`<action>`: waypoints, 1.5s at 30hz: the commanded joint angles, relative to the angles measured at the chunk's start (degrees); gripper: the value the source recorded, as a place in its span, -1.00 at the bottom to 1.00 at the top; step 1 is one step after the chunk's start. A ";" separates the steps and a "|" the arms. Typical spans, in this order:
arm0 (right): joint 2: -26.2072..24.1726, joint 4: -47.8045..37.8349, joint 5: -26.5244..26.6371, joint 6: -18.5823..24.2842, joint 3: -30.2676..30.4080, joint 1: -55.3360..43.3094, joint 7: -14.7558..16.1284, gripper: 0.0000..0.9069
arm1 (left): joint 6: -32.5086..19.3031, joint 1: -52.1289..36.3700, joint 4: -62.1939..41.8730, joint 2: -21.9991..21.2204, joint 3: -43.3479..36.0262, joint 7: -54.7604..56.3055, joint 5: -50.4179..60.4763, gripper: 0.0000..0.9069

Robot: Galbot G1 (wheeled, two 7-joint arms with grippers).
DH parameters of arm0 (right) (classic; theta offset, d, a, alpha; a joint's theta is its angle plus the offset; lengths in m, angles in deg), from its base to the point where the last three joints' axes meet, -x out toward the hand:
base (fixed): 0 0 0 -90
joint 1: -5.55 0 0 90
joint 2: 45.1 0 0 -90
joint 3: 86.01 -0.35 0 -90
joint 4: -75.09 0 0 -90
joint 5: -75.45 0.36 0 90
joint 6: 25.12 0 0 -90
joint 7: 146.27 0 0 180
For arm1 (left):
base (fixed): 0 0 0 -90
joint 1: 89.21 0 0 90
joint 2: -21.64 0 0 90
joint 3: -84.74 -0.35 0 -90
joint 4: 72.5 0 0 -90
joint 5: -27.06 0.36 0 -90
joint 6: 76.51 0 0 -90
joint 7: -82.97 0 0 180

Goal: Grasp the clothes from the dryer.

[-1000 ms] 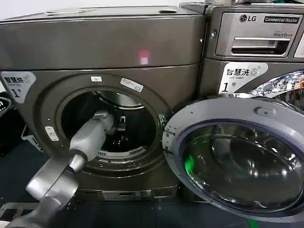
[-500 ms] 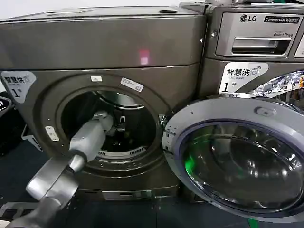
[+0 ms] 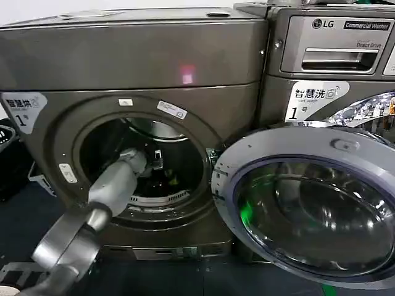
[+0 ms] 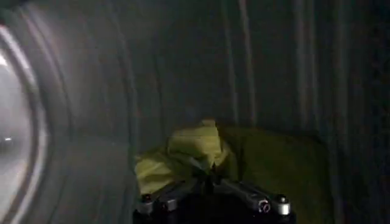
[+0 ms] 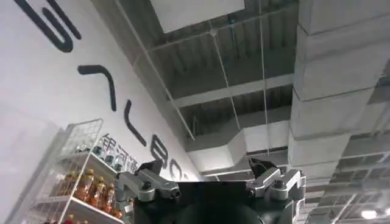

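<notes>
The clothes (image 4: 195,152), a crumpled yellow-green fabric, lie on the drum floor inside the dryer (image 3: 123,61). In the left wrist view my left gripper (image 4: 210,178) has its two fingers brought together on a fold of that fabric. In the head view my left arm reaches through the round porthole, and the left gripper (image 3: 155,161) sits deep in the dark drum. My right gripper (image 5: 207,170) is held away from the machines, pointing up at a ceiling, open with nothing between its fingers.
The dryer's round door (image 3: 308,209) stands swung open to the right, low in front of the LG-labelled machine (image 3: 333,43). The porthole rim (image 3: 68,148) leaves wide room to the right of my left forearm. A shelf of bottles (image 5: 85,189) shows in the right wrist view.
My left arm has drawn back slightly toward the porthole, its elbow sinking down and left. The right arm has not moved.
</notes>
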 commanded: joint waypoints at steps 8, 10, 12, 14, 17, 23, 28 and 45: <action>1.00 1.44 0.13 0.20 0.49 -0.24 -0.09 1.00 | 13.54 17.11 25.99 0.05 20.16 25.52 -9.52 -1.00; 1.12 1.62 0.13 0.27 0.69 -0.32 -0.05 1.00 | 15.82 18.10 28.95 -0.09 21.79 28.09 -11.31 -1.00; 0.84 0.86 -0.01 1.07 0.78 -0.31 0.23 1.00 | 13.71 20.09 30.89 -0.43 23.26 34.49 -16.15 -1.00; 0.13 0.09 -0.03 1.35 0.31 -0.20 0.24 1.00 | 10.29 21.78 33.43 -0.63 24.37 37.79 -18.86 -1.00; 0.04 0.18 0.14 1.60 0.13 -0.12 0.44 1.00 | 9.69 25.24 38.57 -0.47 25.12 41.60 -22.75 -1.00; 0.61 0.36 1.18 2.85 0.31 -0.17 0.59 1.00 | 4.80 31.70 46.96 -1.63 27.41 50.97 -29.04 -1.00; 0.32 0.40 1.39 3.57 0.20 -0.07 0.69 1.00 | -0.85 36.47 51.79 -3.40 29.26 57.20 -32.49 -1.00; -0.62 -0.35 1.93 4.59 -0.86 0.16 1.22 1.00 | -0.71 39.67 55.15 -6.17 29.76 58.62 -30.62 -1.00</action>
